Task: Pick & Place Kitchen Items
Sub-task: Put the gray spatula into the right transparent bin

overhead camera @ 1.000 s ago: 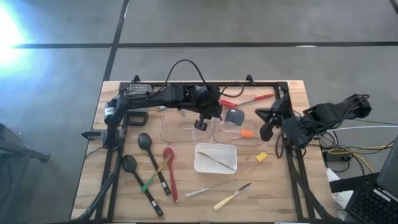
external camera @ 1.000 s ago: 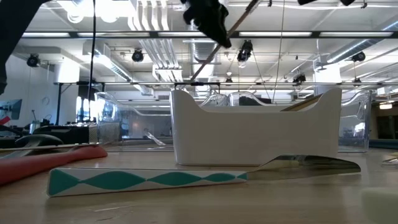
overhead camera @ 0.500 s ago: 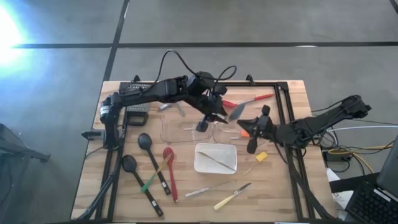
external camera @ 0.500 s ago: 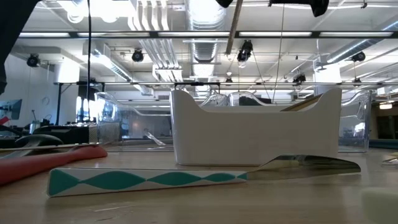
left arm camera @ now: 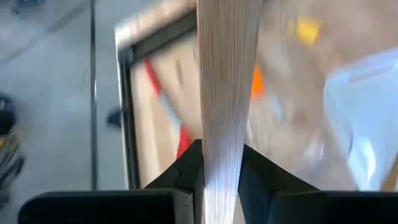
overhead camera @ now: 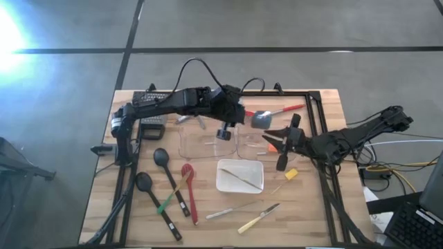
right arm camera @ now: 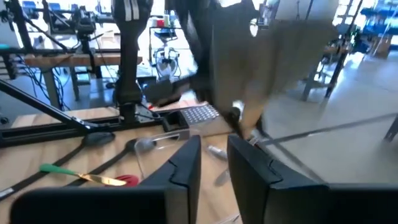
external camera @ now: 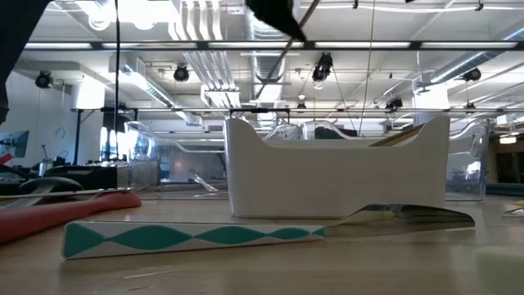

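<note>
Pincer on your left arm (overhead camera: 232, 119) grips a wooden-handled spatula (overhead camera: 259, 119) above the bins; right pincer (overhead camera: 285, 142), beside them, holds nothing, narrowly parted.

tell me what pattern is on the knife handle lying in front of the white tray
Teal and white wavy diamonds on the knife handle, clearest in the low view.

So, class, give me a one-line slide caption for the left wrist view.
Left gripper clamps a pale wooden handle above the blurred table.
</note>
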Robot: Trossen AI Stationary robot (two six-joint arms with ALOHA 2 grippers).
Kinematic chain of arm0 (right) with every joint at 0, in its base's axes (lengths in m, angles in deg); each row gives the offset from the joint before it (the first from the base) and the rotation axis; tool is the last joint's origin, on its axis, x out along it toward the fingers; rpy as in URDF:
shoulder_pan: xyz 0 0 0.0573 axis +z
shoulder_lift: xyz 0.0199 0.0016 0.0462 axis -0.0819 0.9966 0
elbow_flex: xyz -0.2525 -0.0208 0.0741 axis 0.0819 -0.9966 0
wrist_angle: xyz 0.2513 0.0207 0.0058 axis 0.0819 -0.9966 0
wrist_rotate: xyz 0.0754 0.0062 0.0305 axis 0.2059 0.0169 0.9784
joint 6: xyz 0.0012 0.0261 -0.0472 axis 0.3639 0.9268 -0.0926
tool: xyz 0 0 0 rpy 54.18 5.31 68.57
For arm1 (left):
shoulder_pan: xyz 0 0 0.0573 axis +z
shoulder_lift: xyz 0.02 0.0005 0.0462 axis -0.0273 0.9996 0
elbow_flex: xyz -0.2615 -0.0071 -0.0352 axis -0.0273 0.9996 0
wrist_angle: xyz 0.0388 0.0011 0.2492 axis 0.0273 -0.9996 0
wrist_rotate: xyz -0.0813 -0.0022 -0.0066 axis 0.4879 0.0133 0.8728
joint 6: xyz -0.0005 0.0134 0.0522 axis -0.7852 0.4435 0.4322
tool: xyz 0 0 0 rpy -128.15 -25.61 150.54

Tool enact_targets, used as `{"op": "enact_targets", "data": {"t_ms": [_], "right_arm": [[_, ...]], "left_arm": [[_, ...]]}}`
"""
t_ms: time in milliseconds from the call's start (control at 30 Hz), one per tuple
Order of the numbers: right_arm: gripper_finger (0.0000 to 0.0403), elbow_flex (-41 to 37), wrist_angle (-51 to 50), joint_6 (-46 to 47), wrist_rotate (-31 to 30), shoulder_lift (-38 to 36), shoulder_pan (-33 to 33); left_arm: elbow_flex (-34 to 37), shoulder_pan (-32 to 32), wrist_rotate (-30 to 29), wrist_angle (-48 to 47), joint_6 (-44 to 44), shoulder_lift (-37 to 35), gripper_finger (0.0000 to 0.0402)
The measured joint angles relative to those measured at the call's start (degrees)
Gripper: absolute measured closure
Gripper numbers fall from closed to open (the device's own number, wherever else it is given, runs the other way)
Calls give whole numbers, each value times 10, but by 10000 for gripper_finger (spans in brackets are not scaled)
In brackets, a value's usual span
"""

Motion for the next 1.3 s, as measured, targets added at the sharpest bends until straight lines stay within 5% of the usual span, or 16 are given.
{"op": "enact_targets", "data": {"t_ms": [367, 900, 1067, 1300], "right_arm": [[273, 155, -221, 52, 20, 63, -25], [232, 336, -381, 14, 22, 234, -53], [232, 314, -449, 118, -23, 189, -26], [232, 164, -367, 185, -107, 111, 26]], "left_arm": [[0, -10, -110, -152, 5, 6, 333], [0, -27, -88, -169, -20, 6, 333], [0, -24, -42, -152, -28, -4, 333], [2, -21, 50, -69, -22, -13, 333]]}}
